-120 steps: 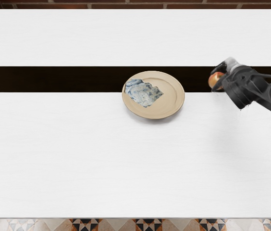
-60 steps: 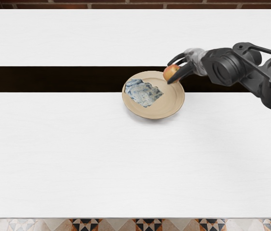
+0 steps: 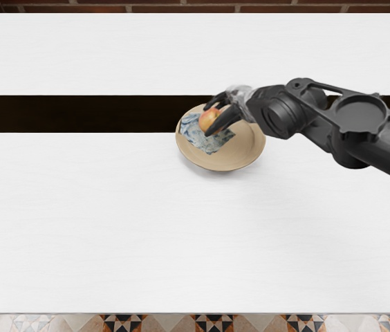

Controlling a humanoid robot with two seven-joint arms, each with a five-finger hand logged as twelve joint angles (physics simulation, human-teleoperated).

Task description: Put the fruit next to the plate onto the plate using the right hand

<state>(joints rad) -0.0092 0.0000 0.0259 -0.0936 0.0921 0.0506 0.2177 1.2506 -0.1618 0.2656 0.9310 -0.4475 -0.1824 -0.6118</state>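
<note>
My right hand (image 3: 221,116), closed around the reddish fruit (image 3: 210,120), holds it over the left half of the tan plate (image 3: 243,149), which sits near the white desk's (image 3: 181,228) middle.

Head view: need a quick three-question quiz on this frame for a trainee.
1. True or false: the fruit lies beside the plate, with no hand on it.
2. Which hand has its fingers round the fruit? A) left hand B) right hand C) neither
3. Short answer: what colour is the patch on the plate?

Key: 1 false, it is held over the plate; 2 B; 3 blue-grey.
</note>
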